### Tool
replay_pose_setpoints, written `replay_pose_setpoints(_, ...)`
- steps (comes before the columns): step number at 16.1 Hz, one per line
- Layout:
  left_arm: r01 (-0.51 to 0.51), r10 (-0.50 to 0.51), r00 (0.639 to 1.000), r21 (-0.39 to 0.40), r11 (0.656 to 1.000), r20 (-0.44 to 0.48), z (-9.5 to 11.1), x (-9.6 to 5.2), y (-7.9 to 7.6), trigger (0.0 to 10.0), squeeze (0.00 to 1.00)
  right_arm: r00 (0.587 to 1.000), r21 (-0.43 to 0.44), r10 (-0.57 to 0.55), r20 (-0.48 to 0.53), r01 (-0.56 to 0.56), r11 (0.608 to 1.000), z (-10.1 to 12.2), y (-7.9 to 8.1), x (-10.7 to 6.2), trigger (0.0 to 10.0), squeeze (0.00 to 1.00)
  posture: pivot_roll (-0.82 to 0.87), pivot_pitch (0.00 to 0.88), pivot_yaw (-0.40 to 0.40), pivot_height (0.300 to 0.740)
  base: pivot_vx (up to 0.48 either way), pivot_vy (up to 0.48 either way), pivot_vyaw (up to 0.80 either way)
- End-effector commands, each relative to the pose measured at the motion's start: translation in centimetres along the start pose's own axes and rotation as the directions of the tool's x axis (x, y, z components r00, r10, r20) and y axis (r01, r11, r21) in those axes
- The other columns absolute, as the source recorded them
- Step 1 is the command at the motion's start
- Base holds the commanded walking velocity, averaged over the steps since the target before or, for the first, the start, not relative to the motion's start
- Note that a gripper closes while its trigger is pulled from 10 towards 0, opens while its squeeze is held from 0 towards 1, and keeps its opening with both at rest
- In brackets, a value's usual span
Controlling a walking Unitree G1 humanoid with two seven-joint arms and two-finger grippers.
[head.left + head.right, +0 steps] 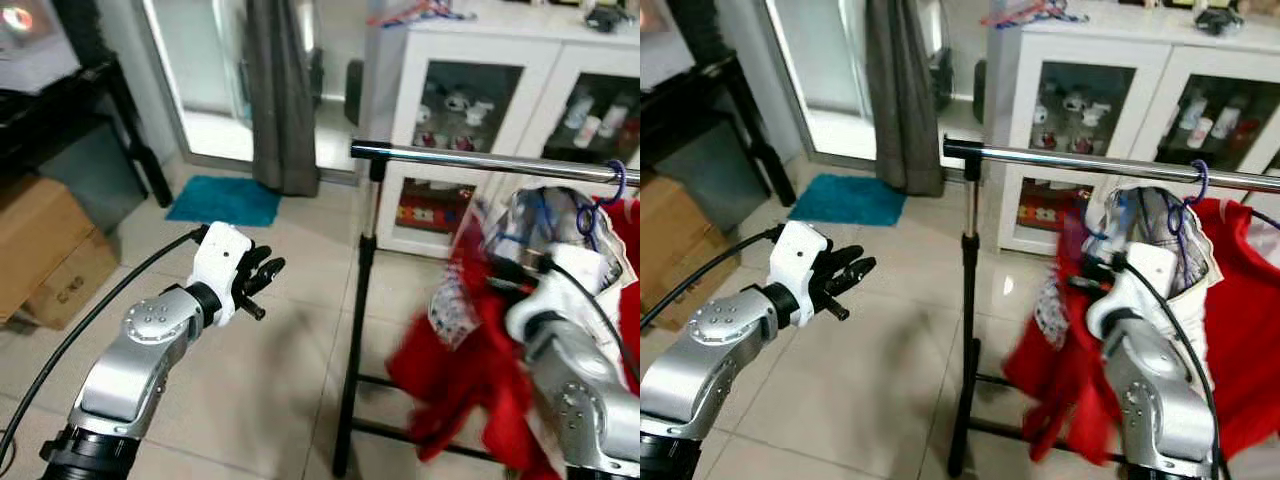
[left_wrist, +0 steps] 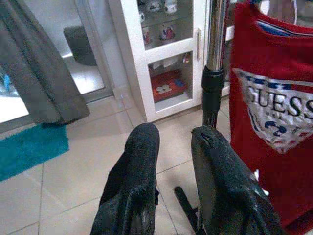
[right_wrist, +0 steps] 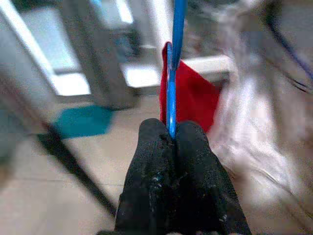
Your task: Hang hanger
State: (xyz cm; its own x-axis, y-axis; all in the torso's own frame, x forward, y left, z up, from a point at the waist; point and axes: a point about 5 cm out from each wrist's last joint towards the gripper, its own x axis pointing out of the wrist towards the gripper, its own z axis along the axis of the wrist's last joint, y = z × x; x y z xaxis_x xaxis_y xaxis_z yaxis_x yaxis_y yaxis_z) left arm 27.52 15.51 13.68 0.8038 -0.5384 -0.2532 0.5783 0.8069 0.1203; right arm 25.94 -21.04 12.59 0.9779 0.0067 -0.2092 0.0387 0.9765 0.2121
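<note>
My right claw (image 3: 170, 134) is pinched tight on a thin blue plastic hanger (image 3: 172, 73), which carries a red garment (image 1: 470, 380) drooping just under the chrome rail of the black clothes rack (image 1: 470, 157). The hanger's hook cannot be made out; I judge it not yet over the rail.

My left claw (image 1: 262, 285) is held out over the tiled floor (image 1: 290, 330), well apart from the rack, fingers (image 2: 139, 161) narrowly parted, holding nothing.

Risks, as I judge them:
- the grip is on a thin bar, so the hanger may twist between my fingers
- the garment's weight may tip the hook away from the rail
- a purple hook (image 1: 617, 180) and a pale garment (image 1: 1160, 240) already crowd that stretch of rail; my hook may snag them
- the right wrist view is blurred, so aim is poor
</note>
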Motion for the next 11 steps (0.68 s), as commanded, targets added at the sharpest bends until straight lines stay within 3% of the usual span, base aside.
replay_pose_setpoints(1,0.004,-0.005,1.000,0.028,1.000,0.010,0.3,-0.1,0.1,10.0,0.00,0.995,-0.008,0.059,0.079,-0.059,0.998,1.6,0.7,-0.1,10.0,0.00,0.00,0.000,0.030,0.740,0.000,0.000,0.00)
replay_pose_setpoints(2,0.029,-0.030,0.999,0.041,0.999,0.019,0.6,0.1,0.0,10.0,0.00,0.983,-0.018,0.147,0.110,-0.146,0.989,2.3,1.6,-0.1,10.0,0.00,0.00,0.000,0.016,0.740,0.000,0.000,0.00)
replay_pose_setpoints(4,0.064,-0.065,0.998,0.053,0.997,0.021,0.8,0.5,-0.1,10.0,0.00,0.967,-0.009,0.215,0.139,-0.216,0.976,3.0,2.6,0.0,10.0,0.00,0.00,0.000,0.012,0.740,0.000,0.000,0.00)
replay_pose_setpoints(5,0.218,-0.221,0.972,0.047,0.975,0.079,1.9,1.0,-1.6,10.0,0.00,0.954,-0.027,0.262,0.145,-0.261,0.965,3.8,4.0,0.5,10.0,0.00,0.00,0.000,0.010,0.740,0.000,0.000,0.00)
replay_pose_setpoints(6,0.298,-0.301,0.949,0.043,0.954,0.095,2.3,1.1,-2.4,10.0,0.00,0.949,-0.039,0.277,0.150,-0.274,0.961,4.2,4.6,0.9,10.0,0.00,0.00,0.000,0.013,0.740,0.000,0.000,0.00)
replay_pose_setpoints(7,0.400,-0.403,0.911,0.044,0.915,0.088,2.6,1.3,-3.4,10.0,0.00,0.959,-0.052,0.247,0.142,-0.242,0.969,4.6,5.1,2.0,10.0,0.00,-0.01,0.000,0.018,0.740,0.000,0.000,0.00)
replay_pose_setpoints(9,0.437,-0.439,0.895,0.045,0.898,0.074,2.5,1.5,-3.7,10.0,0.00,0.984,-0.074,0.166,0.072,-0.161,0.984,4.2,4.9,3.3,10.0,0.00,-0.02,0.000,0.027,0.740,0.000,0.000,0.00)
replay_pose_setpoints(10,0.467,-0.469,0.881,0.046,0.883,0.063,2.4,1.6,-4.0,10.0,0.00,0.993,-0.096,0.115,-0.036,-0.118,0.988,3.5,4.9,4.8,10.0,0.00,-0.02,0.000,0.033,0.740,0.000,0.000,0.00)
replay_pose_setpoints(11,0.478,-0.480,0.875,0.043,0.877,0.059,2.4,1.6,-4.1,10.0,0.00,0.991,-0.097,0.121,-0.052,-0.125,0.987,3.5,5.1,5.1,10.0,0.00,-0.03,0.000,0.036,0.740,0.000,0.000,0.00)
